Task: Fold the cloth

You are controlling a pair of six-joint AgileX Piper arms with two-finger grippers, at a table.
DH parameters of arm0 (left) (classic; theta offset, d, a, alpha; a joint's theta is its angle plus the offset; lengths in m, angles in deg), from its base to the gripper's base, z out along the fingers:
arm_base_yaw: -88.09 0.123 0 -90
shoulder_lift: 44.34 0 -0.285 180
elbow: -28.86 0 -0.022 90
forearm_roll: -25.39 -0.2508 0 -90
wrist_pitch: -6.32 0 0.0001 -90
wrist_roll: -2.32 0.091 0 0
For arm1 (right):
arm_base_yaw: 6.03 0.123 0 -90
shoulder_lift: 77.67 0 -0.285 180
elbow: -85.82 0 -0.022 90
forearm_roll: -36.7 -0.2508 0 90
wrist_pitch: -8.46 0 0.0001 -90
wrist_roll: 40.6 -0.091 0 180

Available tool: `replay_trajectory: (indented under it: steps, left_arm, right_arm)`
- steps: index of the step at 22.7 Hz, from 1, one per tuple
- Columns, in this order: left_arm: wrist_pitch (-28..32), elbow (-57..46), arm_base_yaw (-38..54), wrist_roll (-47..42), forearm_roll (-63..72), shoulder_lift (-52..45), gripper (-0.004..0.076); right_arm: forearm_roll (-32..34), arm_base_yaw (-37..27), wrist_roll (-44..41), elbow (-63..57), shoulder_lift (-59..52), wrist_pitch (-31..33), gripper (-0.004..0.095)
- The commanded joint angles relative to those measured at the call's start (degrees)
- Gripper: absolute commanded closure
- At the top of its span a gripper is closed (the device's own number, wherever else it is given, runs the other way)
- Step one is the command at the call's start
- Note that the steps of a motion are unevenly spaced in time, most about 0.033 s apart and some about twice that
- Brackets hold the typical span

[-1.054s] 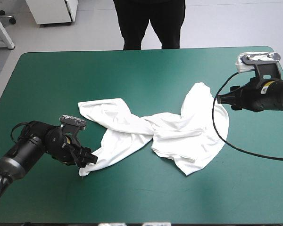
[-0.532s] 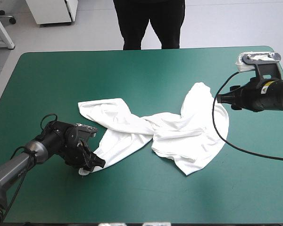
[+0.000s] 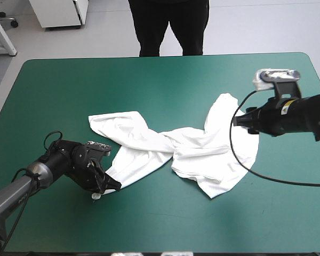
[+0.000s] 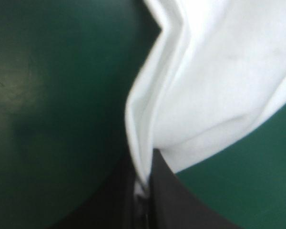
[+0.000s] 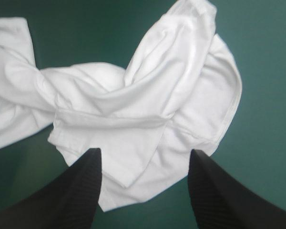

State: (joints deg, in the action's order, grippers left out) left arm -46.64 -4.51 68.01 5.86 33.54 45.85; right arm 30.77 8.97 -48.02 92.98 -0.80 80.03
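The white T-shirt (image 3: pixel 181 148) lies twisted and crumpled across the middle of the teal-green table. My left gripper (image 3: pixel 108 186) sits low at the shirt's near-left tip, shut on the T-shirt: in the left wrist view the black fingers (image 4: pixel 164 191) meet with the white T-shirt's edge (image 4: pixel 143 143) pinched between them. My right gripper (image 3: pixel 239 120) hovers over the shirt's right part. Its black fingers (image 5: pixel 81 183) stand apart, open, above the bunched T-shirt (image 5: pixel 148 105), with nothing between them.
A person stands beyond the table's far edge (image 3: pixel 168 55), not over its top. Bare teal-green cover (image 3: pixel 69 90) stretches on all sides of the shirt.
My left gripper has slid onto the shirt's near-left tip and shut on it. My right arm has shifted left, out over the shirt's right part.
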Motion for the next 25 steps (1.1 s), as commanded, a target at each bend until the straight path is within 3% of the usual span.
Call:
replay_trajectory:
  steps: [1, 4, 7, 13, 19, 25]
  left_arm:
    - [0.8, -2.3, -0.5, -0.4, -0.5, 2.0, 0.0733]
    - [0.8, -2.3, -0.5, -0.4, -0.6, 2.0, 0.0733]
    - [1.0, -2.3, -0.5, -0.4, -0.6, 2.0, 0.0733]
    - [1.9, -2.3, -0.5, -0.5, -0.2, 2.0, 0.0733]
    - [1.9, -2.3, -0.5, -0.7, 0.0, 2.0, 0.0733]
    - [1.9, -2.3, -0.5, -0.7, 0.0, 2.0, 0.0733]
  right_arm:
    - [3.3, 6.3, -2.9, -4.2, -1.1, -0.1, 0.0399]
    - [8.8, 16.7, -9.1, -13.8, -1.1, -3.5, 0.0377]
    - [5.6, 19.5, -9.8, -20.6, -1.0, -7.9, 0.0312]
    - [5.9, 25.1, -10.0, -27.9, 4.3, -14.0, 0.0323]
    - [5.6, 25.8, -10.0, -29.5, 11.0, -15.3, 0.0327]
    - [5.6, 25.8, -10.2, -32.0, 12.9, -21.1, 0.0327]
